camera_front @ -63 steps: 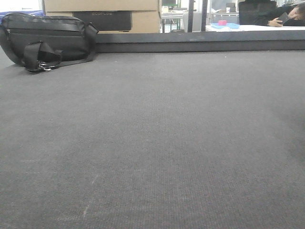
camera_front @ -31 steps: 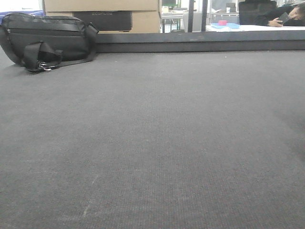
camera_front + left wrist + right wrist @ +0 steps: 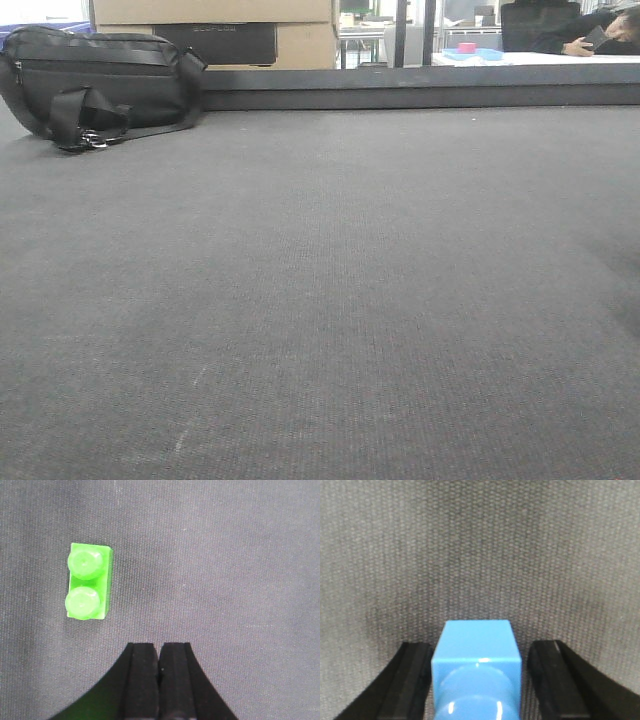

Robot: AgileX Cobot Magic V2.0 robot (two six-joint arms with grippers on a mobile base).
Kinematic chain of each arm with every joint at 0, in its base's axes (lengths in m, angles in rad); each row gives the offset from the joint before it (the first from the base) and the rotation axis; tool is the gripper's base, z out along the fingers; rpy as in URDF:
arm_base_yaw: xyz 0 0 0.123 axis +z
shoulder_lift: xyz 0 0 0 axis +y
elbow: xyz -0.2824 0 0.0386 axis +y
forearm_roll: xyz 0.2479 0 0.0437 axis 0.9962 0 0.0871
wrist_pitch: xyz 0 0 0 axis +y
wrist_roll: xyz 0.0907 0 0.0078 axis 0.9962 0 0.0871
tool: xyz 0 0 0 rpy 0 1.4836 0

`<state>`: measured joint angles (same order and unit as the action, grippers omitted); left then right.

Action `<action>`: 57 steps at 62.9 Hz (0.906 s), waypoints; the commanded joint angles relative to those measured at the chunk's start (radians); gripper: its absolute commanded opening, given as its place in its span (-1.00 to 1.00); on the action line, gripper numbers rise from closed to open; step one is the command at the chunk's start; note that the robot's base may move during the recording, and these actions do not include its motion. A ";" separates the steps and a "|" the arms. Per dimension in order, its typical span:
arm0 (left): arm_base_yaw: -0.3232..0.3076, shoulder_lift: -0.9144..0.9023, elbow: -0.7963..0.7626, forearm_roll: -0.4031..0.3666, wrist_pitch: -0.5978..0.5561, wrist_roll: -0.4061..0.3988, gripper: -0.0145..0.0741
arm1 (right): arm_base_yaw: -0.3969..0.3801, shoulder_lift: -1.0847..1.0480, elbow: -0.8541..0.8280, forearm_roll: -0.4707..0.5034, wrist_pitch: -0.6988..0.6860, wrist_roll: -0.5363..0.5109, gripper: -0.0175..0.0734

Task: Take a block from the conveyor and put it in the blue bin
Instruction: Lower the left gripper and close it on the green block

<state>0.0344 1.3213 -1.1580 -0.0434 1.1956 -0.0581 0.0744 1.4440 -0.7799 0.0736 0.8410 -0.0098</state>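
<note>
two blocks: green block [image 3: 89, 582] lies on conveyor [image 3: 230, 555] near closed left pincer [image 3: 159, 652]; blue block [image 3: 476, 672] sits between wide-apart right pincer [image 3: 480, 647] jaws, not touching them.

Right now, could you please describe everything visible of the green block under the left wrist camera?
The green block is bright, translucent-looking plastic: a rectangular brick with two round studs in a row on top. It lies flat, studs up, on the grey woven conveyor, apart from the shut left gripper. Only the conveyor touches it.
</note>
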 commanded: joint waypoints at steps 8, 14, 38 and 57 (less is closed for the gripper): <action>0.002 0.002 -0.009 -0.011 0.019 -0.001 -0.92 | 0.000 0.001 0.001 -0.009 -0.009 0.001 -0.90; 0.002 0.007 -0.009 -0.011 0.021 -0.001 -0.92 | 0.000 -0.006 -0.023 -0.009 0.028 0.001 -0.96; 0.063 0.156 -0.046 0.070 0.015 0.159 -0.92 | 0.000 -0.146 -0.193 0.048 0.009 0.001 -0.97; 0.063 0.214 -0.043 0.119 -0.051 0.159 -0.68 | 0.000 -0.150 -0.207 0.085 -0.047 0.001 -0.97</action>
<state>0.0930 1.5287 -1.1944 0.0771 1.1666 0.0964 0.0744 1.3028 -0.9793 0.1564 0.8129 -0.0062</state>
